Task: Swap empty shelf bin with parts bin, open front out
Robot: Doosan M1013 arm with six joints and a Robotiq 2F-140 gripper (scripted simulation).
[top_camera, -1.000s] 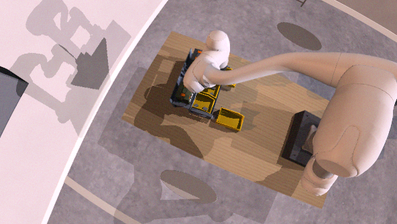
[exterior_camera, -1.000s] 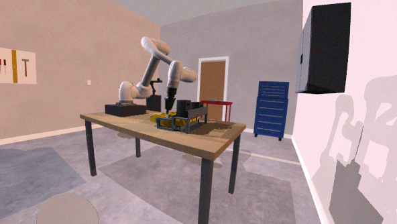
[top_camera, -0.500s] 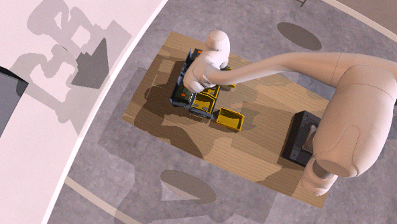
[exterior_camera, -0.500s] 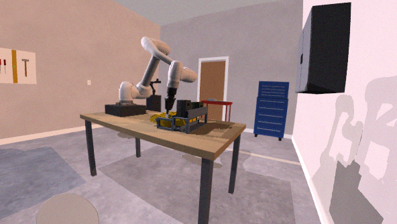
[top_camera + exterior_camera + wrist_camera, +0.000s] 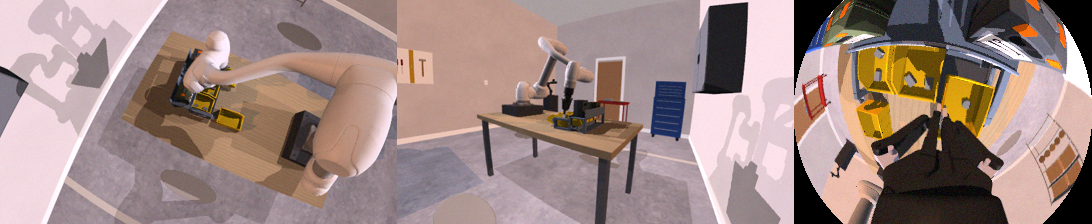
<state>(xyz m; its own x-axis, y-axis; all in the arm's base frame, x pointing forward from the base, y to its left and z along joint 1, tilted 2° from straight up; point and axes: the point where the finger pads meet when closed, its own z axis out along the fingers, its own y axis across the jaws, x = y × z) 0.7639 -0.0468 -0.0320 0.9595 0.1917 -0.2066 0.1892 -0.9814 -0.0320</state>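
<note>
The bin with the parts (image 5: 231, 85) (image 5: 552, 119) (image 5: 969, 120) sits at the right slot of the shelf (image 5: 202, 114) (image 5: 595, 113) in the wrist view. Its front sticks out past the neighbouring bins, and a dark gap shows behind its back edge. One grey part shows inside. My gripper (image 5: 564, 115) (image 5: 940, 109) is shut on this bin's left wall, as far as the wrist view shows. The empty bin (image 5: 230, 119) (image 5: 874, 121) stands upright on the table, in front of the shelf's other end. The arm hides the fingertips in the top view.
Two yellow bins with grey parts, a left one (image 5: 202, 100) (image 5: 869, 85) and a middle one (image 5: 212, 90) (image 5: 909, 91), stand in the shelf's other slots. Dark cases (image 5: 579, 107) (image 5: 1009, 32) with orange marks stand on the low board above. The shelf's side frame is close to the held bin.
</note>
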